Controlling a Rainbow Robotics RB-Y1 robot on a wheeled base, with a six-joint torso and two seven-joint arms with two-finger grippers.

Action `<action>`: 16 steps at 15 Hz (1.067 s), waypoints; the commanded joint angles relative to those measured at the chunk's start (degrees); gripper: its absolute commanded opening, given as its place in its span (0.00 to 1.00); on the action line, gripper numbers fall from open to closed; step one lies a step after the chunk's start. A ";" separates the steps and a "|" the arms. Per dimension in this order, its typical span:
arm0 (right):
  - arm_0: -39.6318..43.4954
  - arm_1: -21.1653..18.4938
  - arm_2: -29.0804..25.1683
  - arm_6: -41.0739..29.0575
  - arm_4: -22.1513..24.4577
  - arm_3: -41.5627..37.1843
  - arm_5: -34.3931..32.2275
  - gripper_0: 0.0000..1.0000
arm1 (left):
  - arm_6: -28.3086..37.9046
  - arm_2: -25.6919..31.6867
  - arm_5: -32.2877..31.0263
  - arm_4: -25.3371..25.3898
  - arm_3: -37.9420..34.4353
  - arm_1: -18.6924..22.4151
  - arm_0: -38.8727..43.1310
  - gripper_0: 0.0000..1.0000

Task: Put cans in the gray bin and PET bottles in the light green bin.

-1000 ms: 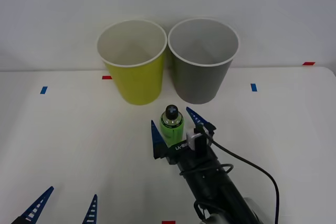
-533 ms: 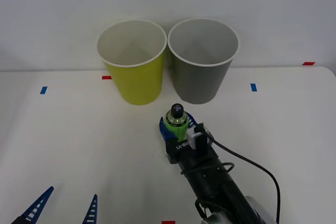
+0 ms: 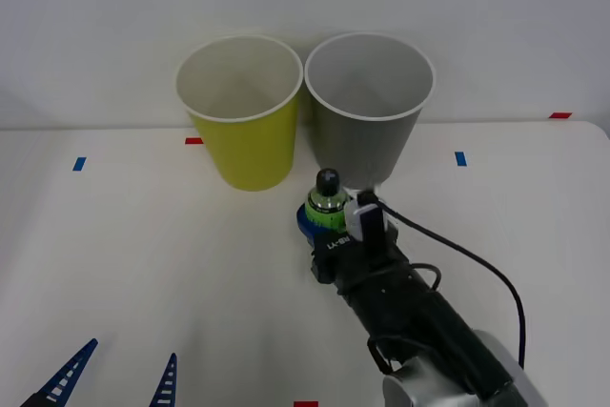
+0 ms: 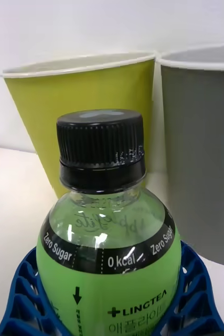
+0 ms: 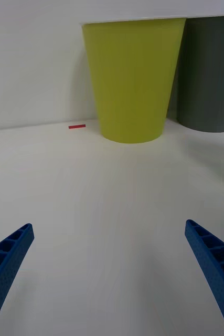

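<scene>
front view: right gripper (image 3: 319, 223) fingers clamp one bottle (image 3: 327, 205) (two bins behind), left fingers (image 3: 167, 383) wide.

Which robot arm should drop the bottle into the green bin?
The right one. The right gripper is shut on the bottle, just in front of the green bin and the gray bin. The left gripper is open, low at the table's near edge, holding nothing.

Right gripper (image 3: 319, 219) clamped, left gripper (image 3: 112, 383) spread
</scene>
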 commanded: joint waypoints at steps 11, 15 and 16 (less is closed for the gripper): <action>-27.70 4.19 -9.89 -2.42 -4.82 -18.69 57.38 0.00 | 0.00 0.00 0.00 0.00 0.00 0.00 0.00 1.00; -36.76 4.01 -10.33 -6.20 -6.05 -18.60 57.82 0.00 | 0.00 0.00 0.00 0.00 0.00 0.00 0.00 1.00; -39.22 3.93 -10.33 -8.48 -6.31 -18.43 57.82 0.00 | 0.00 0.00 0.00 0.00 0.00 0.00 0.00 1.00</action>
